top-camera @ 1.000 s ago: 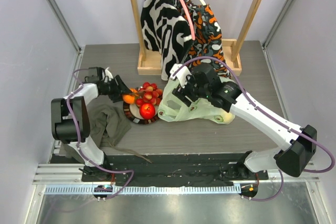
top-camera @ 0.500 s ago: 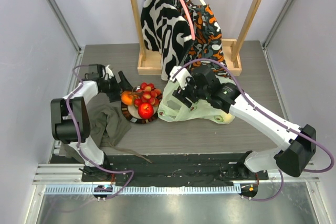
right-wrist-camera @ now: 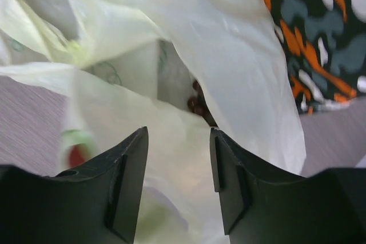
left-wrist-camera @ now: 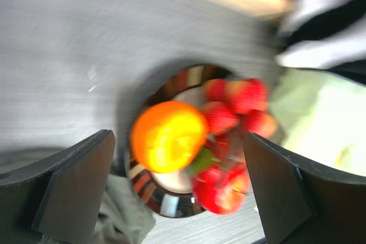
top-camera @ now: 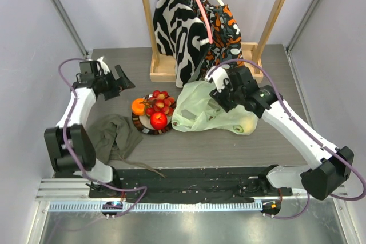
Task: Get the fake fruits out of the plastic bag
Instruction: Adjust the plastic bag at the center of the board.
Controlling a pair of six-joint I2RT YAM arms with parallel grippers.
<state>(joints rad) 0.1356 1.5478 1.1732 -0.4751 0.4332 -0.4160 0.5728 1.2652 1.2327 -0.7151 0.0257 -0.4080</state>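
Pale-green plastic bag [top-camera: 197, 112]: crumpled on the desk [top-camera: 229, 147], just right of the plate [top-camera: 153, 133], mouth gaping.
Left arm: elbow bent, wrist over the far-left desk; left fingers [top-camera: 120, 79] spread wide, empty, facing the plate.
Right arm: stretched in from the right; right fingers [top-camera: 220, 94] above the bag's top fold, moderately parted, pinching nothing.
Plate: orange piece [left-wrist-camera: 168, 136], red grapes [left-wrist-camera: 240, 98], red apple [top-camera: 158, 120].
Unclear: grapes [right-wrist-camera: 197, 104] barely glimpsed inside the bag; yellow fruit [top-camera: 246, 123] dim through the film; left wrist view blurred.

I saw the orange [top-camera: 138, 106], red apple [top-camera: 158, 120] and red grapes [top-camera: 161, 100] heaped on the plate [top-camera: 143, 128]. The pale-green bag [top-camera: 200, 110] lay crumpled beside it, with a yellow fruit [top-camera: 247, 123] still inside.
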